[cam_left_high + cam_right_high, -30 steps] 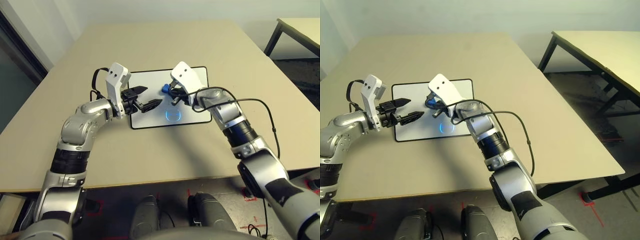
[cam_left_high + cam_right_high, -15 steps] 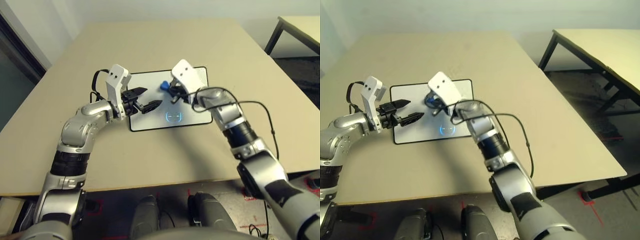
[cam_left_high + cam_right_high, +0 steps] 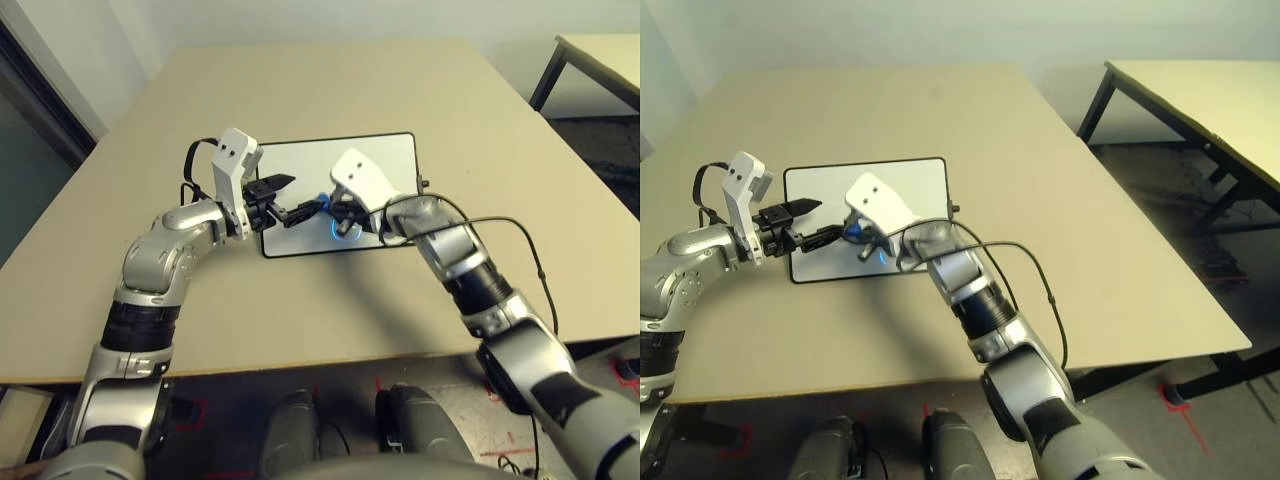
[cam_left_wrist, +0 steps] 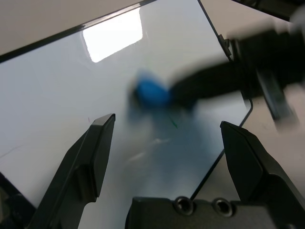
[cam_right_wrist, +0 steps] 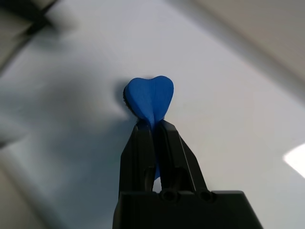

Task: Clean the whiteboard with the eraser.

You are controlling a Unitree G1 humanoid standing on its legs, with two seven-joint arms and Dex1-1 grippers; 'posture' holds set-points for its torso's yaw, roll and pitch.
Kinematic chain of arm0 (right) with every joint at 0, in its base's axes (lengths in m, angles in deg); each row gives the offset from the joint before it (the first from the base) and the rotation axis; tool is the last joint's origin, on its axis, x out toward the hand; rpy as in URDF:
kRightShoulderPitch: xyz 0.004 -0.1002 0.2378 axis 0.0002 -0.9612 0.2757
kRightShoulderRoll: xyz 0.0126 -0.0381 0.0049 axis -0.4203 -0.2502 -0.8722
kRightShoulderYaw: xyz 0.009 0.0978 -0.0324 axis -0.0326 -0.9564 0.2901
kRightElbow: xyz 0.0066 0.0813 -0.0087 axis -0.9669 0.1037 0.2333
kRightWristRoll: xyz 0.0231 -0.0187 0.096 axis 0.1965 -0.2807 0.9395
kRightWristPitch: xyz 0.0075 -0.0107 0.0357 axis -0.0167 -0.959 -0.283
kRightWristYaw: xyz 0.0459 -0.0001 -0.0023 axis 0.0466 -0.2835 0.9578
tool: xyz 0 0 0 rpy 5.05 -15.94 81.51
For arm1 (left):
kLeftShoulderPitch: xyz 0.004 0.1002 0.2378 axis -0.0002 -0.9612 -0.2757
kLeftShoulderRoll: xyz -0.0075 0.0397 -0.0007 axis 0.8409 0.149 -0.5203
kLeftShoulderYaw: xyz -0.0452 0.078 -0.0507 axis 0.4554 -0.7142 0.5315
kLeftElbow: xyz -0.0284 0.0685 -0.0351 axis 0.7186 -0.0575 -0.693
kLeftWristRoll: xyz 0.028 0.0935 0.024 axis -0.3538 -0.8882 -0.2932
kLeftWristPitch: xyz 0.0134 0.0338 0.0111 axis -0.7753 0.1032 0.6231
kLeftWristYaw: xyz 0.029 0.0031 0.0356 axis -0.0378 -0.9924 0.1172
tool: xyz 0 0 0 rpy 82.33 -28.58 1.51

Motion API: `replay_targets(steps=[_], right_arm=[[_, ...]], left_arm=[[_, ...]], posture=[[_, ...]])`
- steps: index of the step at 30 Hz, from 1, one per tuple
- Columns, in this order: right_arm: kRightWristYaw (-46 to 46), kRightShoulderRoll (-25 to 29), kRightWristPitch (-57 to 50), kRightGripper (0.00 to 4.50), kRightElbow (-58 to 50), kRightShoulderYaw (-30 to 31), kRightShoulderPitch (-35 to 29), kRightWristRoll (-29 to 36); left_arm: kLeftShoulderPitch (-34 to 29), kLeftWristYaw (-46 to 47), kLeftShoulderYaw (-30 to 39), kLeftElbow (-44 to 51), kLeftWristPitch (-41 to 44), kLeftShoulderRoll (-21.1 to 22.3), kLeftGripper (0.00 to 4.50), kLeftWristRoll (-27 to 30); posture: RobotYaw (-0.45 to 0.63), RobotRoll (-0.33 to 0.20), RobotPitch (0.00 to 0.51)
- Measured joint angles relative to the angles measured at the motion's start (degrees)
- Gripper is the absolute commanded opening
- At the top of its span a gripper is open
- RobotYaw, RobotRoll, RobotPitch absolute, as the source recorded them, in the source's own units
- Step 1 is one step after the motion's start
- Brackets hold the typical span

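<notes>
Blue eraser [image 5: 149, 98], pinched heart-shaped between the right fingers [image 5: 167, 143].

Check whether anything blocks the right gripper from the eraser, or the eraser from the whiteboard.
Nothing visible does either: the right gripper has its jaws closed on the eraser, and no object shows between it and the whiteboard below. The left gripper, open close by, might obstruct wiping toward the robot's left.

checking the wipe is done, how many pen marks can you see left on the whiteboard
1 clear one: a short thin green pen stroke on the white black-framed whiteboard, near the blue eraser. Others may be hidden under the arms or eraser.
</notes>
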Motion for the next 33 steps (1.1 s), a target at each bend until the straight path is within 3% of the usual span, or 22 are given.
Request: replay_targets(steps=[9, 16, 20, 27, 33], right_arm=[[-1.18, -0.83, 4.16, 0.02, 1.4, -2.1, 0.91, -0.05], [3.64, -0.62, -2.34, 0.02, -9.8, 4.96, -8.05, -0.23], [5.04, 0.37, -5.65, 0.02, -11.43, 6.75, -9.12, -0.23], [4.71, 0.75, -6.27, 0.02, -9.62, 6.63, -7.65, -0.31], [-0.16, 1.33, -3.74, 0.02, -3.96, 1.28, -0.7, -0.68]], left_arm=[[0.1, -0.18, 0.0, -0.04, 0.0, 0.0, 4.5, -0.01], [0.3, -0.22, -0.02, -0.22, -0.01, -0.02, 4.5, -0.03], [0.32, -0.25, -0.02, -0.22, -0.01, -0.02, 4.5, -0.04], [0.7, -0.41, -0.06, -0.4, -0.01, -0.02, 4.5, -0.07], [1.19, -0.65, -0.09, -0.5, -0.04, -0.03, 4.5, -0.13]], posture=[[0.0, 0.0, 0.072], [0.0, 0.0, 0.07], [-0.01, 0.0, 0.067], [-0.01, 0.0, 0.063], [-0.01, 0.0, 0.062]])
